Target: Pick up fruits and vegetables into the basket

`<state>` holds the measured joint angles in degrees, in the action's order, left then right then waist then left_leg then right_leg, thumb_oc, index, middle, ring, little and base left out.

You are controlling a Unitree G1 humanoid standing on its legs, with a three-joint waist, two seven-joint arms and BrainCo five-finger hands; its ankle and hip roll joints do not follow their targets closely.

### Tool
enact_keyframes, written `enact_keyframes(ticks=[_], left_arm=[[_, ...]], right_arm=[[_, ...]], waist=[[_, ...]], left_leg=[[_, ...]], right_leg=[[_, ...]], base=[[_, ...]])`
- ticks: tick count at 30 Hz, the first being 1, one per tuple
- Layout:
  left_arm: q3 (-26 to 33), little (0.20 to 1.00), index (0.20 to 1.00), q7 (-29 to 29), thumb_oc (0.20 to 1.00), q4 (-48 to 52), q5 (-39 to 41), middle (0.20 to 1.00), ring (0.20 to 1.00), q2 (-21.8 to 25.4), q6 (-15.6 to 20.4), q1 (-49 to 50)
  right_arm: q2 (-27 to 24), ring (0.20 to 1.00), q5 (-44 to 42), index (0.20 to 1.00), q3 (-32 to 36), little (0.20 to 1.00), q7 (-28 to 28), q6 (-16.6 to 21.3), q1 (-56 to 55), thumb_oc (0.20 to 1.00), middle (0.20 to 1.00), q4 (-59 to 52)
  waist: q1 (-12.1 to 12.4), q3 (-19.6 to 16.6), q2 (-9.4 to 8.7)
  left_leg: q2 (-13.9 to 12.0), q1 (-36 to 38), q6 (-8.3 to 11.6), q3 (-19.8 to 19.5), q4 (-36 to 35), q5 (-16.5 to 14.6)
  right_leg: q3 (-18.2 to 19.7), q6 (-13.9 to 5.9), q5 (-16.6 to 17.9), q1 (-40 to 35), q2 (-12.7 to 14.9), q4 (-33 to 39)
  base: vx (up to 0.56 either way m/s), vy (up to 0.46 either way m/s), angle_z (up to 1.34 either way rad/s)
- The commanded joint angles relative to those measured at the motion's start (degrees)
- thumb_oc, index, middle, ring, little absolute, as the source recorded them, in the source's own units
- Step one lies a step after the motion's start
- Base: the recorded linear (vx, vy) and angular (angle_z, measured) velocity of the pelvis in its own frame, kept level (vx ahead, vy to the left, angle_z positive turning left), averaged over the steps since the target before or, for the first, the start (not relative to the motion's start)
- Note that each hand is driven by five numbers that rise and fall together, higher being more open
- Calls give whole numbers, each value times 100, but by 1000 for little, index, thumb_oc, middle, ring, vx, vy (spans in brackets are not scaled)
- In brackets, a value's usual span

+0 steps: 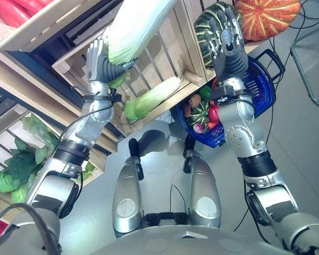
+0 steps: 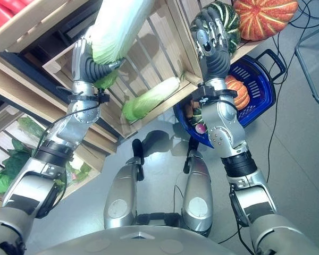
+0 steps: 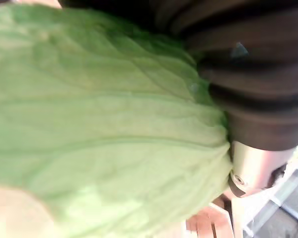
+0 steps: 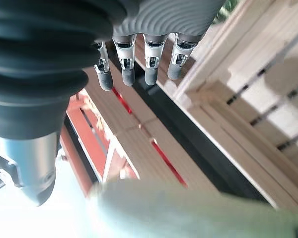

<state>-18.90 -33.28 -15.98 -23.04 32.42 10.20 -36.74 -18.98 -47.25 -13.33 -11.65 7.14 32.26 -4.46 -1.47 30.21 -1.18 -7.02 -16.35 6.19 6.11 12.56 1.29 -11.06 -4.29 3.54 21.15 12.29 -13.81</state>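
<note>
Left hand (image 1: 98, 61) is clenched round the leafy end of a cabbage (image 1: 133, 26), long axis pointing up and away over the crate (image 1: 167, 58). Right hand (image 1: 227, 34), fingers relaxed, moves above the green squash (image 1: 207, 26). I judge the basket (image 1: 263, 87) lies well right, below the right arm.

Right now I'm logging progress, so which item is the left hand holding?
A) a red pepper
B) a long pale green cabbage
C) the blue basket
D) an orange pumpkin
B: the left hand grips the leafy end of the long cabbage, lifted in front of the wooden crate.
</note>
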Motion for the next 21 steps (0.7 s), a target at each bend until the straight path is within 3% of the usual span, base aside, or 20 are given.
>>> enact_keyframes(ticks=[1, 9, 21], left_arm=[[-218, 200, 200, -88, 200, 505, -430, 200, 200, 284, 165, -259], [-486, 200, 200, -103, 200, 537, -1056, 200, 200, 453, 118, -457], [-964, 200, 200, -213, 200, 662, -2076, 200, 200, 569, -309, -821]], right_arm=[[87, 1000, -23, 1000, -122, 1000, 412, 207, 198, 1000, 1000, -213], [18, 1000, -207, 1000, -317, 1000, 685, -215, 404, 1000, 1000, -245], [92, 1000, -692, 1000, -473, 1000, 376, -425, 506, 1000, 1000, -1]], waist=[[11, -457, -148], [44, -434, -146], [80, -370, -199]], left_leg=[[87, -102, -156, 249, 272, -138], [99, -127, -140, 219, 284, -144], [122, -147, -138, 210, 231, -143]], right_leg=[[86, -223, -137, -280, 178, -46], [64, -249, -128, -252, 200, -58], [21, -297, -95, -240, 224, -12]], base=[[0, 0, 0], [0, 0, 0], [-2, -1, 2]])
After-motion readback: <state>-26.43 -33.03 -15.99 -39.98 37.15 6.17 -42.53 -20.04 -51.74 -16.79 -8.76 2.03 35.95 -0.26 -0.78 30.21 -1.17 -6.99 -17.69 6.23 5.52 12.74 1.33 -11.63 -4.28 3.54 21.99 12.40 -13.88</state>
